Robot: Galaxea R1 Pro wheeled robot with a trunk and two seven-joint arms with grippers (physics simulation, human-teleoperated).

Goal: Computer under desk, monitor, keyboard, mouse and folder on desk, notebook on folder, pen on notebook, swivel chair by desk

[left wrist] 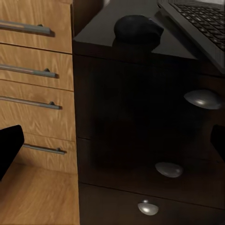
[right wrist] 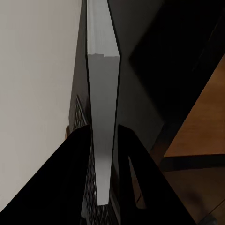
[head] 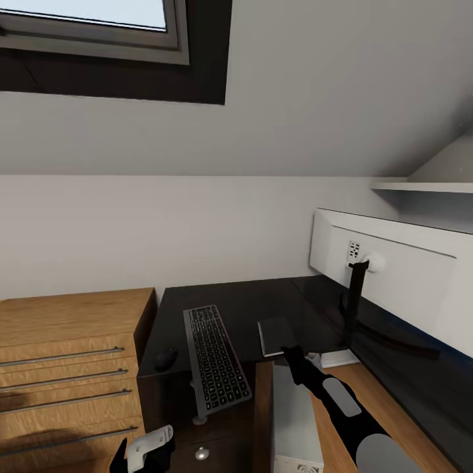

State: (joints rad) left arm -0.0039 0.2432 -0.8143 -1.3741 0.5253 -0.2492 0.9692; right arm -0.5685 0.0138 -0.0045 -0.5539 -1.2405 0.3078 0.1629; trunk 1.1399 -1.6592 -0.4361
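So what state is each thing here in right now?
notebook: held edge-on by the right pincer, at the desk edge
keyboard: flat, overhanging the desk's front edge
mouse: resting on the desk
monitor: upright, back showing
left pincer: open, empty
desk drawers: shut

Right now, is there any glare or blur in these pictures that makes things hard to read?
Head view: the glossy desk mirrors the monitor. Left wrist view: dark drawers, only knobs catch light. Right wrist view: the notebook is sharp, edge-on between black fingers.

Glossy black desk [head: 263, 302], grey notebook [head: 276, 335]
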